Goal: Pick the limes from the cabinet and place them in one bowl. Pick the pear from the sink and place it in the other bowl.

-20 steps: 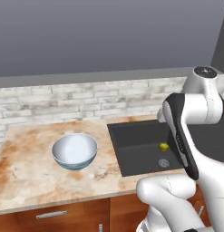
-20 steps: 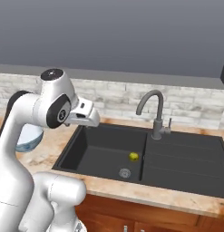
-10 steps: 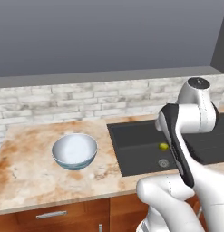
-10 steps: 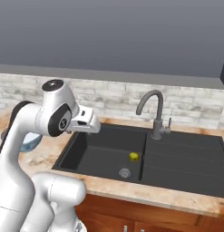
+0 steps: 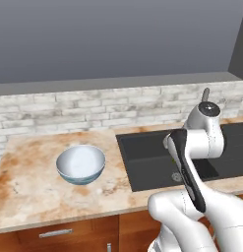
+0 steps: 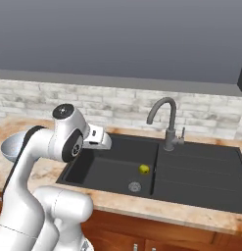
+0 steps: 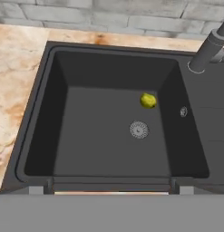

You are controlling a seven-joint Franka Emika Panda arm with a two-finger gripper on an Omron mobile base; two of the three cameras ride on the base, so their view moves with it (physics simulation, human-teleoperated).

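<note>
the pear lay on the floor of the sink, just beside the drain. the fingers were spread wide and empty; a descent centred over the fruit was judged best before closing.

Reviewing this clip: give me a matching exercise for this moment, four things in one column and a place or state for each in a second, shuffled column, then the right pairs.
Things:
1. pear
2. pale blue bowl
3. tap
4. gripper

Places or states:
A. open, above the sink's near edge
B. on the counter, left of the sink
C. on the basin floor, beside the drain
D. behind the basin, spout arched over it

Pairs: 1-C, 2-B, 3-D, 4-A
</note>
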